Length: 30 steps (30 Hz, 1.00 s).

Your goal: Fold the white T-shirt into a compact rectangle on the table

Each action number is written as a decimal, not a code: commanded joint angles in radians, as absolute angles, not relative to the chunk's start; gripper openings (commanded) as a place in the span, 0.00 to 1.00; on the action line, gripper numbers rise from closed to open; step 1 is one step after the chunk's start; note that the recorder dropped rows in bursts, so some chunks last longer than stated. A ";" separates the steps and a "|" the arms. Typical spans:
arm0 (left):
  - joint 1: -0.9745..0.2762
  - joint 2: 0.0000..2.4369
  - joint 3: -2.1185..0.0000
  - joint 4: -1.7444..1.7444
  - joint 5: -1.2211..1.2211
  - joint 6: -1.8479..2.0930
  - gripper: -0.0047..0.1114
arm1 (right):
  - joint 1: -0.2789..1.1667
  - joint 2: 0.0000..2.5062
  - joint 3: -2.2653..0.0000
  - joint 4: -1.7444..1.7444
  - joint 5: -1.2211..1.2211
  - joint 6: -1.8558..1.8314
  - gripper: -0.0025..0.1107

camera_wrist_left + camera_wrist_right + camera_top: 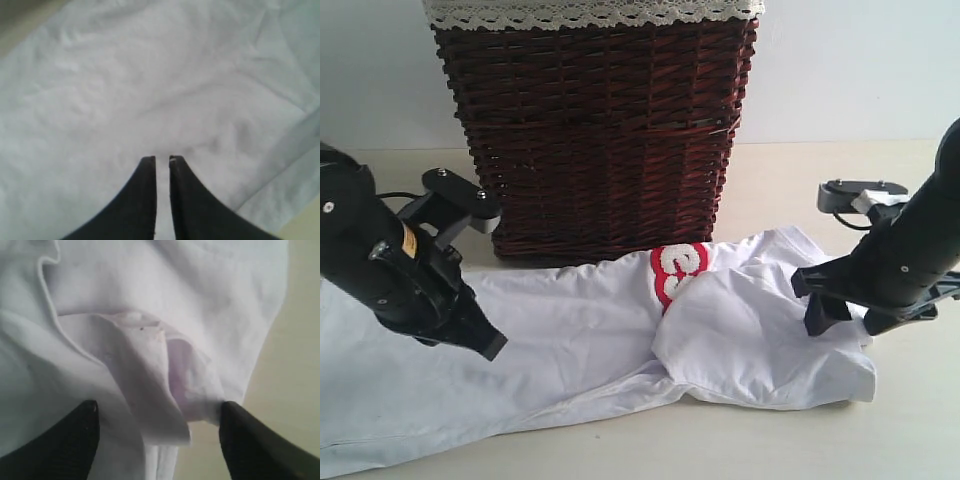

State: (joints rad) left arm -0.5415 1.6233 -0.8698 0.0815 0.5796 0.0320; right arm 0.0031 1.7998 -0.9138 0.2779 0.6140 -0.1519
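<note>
The black right hand [159, 410] is open wide and holds nothing. A folded edge of the white cotton T-shirt [570, 340] lies between its fingers, I think so the fold can rest flat. The left hand [162, 160] is pinched nearly closed, empty, over the cloth. The shirt lies on the pale cream bench [770, 440], near side of the dark woven basket [600, 130]. Two hands, one shirt, one basket.

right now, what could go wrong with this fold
The right gripper stands open astride a puffy, loose flap of the white T-shirt; lifting away could snag it and undo the fold. The folded part looks wrinkled, so the rectangle may come out lopsided. The shirt's edge lies right by the wicker basket, where a drag could catch.
</note>
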 commanded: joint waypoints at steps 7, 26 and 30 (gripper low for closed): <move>-0.539 1.563 -0.759 0.075 0.463 0.023 0.15 | 0.000 1.958 -0.913 0.580 0.603 -0.429 0.47; -0.539 1.485 -0.759 0.053 0.543 0.038 0.15 | -0.104 1.598 -0.913 0.244 0.746 -0.221 0.02; -0.539 1.485 -0.759 0.017 0.535 0.044 0.15 | -0.070 1.510 -0.915 0.424 0.792 -0.346 0.02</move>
State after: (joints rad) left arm -0.5410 1.4943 -0.7635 0.0370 0.5444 0.0368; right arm -0.0957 1.5516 -0.9136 0.3383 0.7748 -0.2847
